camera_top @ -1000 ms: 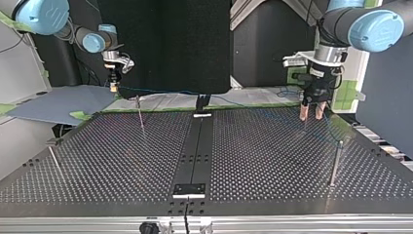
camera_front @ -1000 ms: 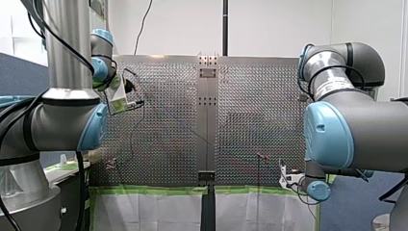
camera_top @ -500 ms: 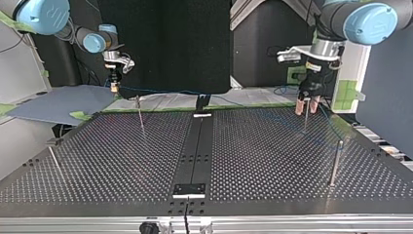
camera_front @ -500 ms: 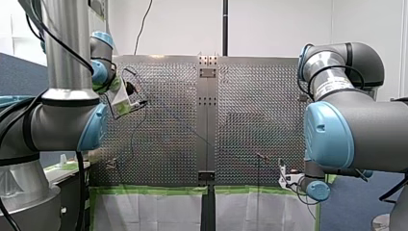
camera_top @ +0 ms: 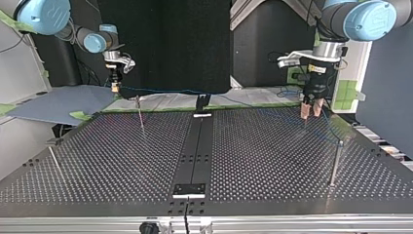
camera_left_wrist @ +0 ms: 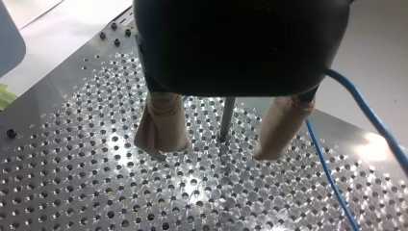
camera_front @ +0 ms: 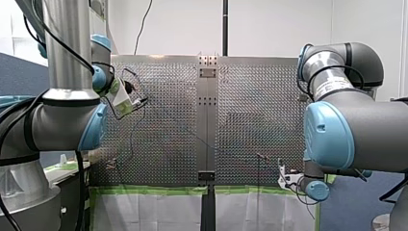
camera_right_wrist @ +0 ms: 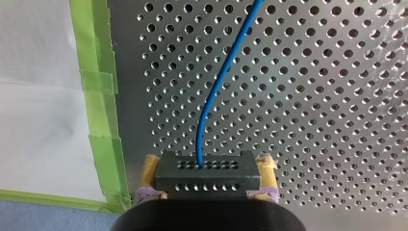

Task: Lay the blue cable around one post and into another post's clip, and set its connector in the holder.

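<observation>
The perforated table (camera_top: 272, 161) takes up most of the top view, with a black strip (camera_top: 195, 156) down its middle. The blue cable (camera_top: 160, 91) lies lengthwise along the table's far edge in that view. It starts at the right gripper (camera_top: 114, 87) at the view's left and stretches toward the view's right, where it becomes faint and hard to follow.

In the right wrist view the cable (camera_right_wrist: 214, 94) leaves the top of the connector (camera_right_wrist: 208, 175) and points straight ahead of the fingers. It then bends gently to one side over the holes. Green tape (camera_right_wrist: 98, 96) edges the table beside it.

Four thin posts stand on the table in the top view:
- One (camera_top: 140, 114) is near the right gripper.
- One (camera_top: 53, 158) is at the view's left edge.
- One (camera_top: 335, 163) is at the view's right.
- One (camera_top: 305, 122) is under the left gripper (camera_top: 310, 109).

In the left wrist view this last post (camera_left_wrist: 226, 118) rises upright between the left gripper's (camera_left_wrist: 219, 144) beige-padded fingers (camera_left_wrist: 163, 127). The fingers are spread wide and stand clear of it on both sides, gripping nothing. The cable (camera_left_wrist: 330, 174) runs just outside one of these fingers, slanting across the table. It cannot be told whether the cable touches the pad.

The right gripper (camera_right_wrist: 208, 168) is closed on the black connector block. Its yellow pads (camera_right_wrist: 150, 166) press against the block's two short sides, so the block's long side spans the gap between them. The connector hangs above the table near the taped edge.
</observation>
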